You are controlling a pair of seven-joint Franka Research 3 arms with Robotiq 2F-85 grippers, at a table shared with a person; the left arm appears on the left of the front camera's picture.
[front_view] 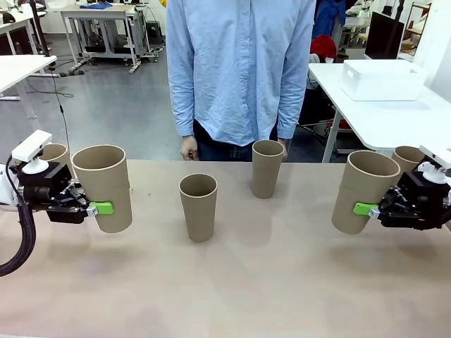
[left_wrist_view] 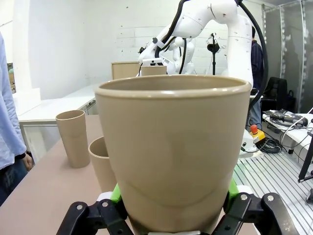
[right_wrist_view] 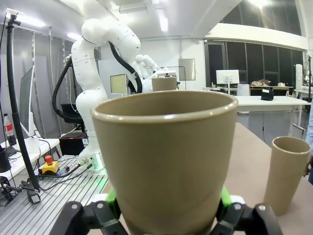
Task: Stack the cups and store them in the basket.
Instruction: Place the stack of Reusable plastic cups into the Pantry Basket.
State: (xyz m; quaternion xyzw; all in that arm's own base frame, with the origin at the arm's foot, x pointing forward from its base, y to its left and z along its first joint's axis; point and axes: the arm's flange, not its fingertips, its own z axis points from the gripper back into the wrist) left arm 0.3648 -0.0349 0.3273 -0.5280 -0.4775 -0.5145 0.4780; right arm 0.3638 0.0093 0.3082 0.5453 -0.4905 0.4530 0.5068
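My left gripper point(front_view: 106, 206) is shut on a tan cup point(front_view: 104, 184) at the table's left side, and the cup tilts slightly. In the left wrist view that cup point(left_wrist_view: 171, 147) sits between the green pads point(left_wrist_view: 116, 193). My right gripper point(front_view: 359, 208) is shut on another cup point(front_view: 363, 190) at the right side; the right wrist view shows it point(right_wrist_view: 166, 156) close up. Two cups stand upright mid-table, one nearer point(front_view: 198, 206) and one farther point(front_view: 267, 167). One cup point(front_view: 55, 153) stands behind the left gripper, one point(front_view: 407, 158) behind the right. The white basket point(front_view: 380, 79) rests on a neighbouring table at the back right.
A person in a light blue shirt point(front_view: 239, 70) stands at the far edge, a hand point(front_view: 188, 148) hanging by the table. There is bare tabletop point(front_view: 225, 296) in front of the middle cups. Other white tables stand behind.
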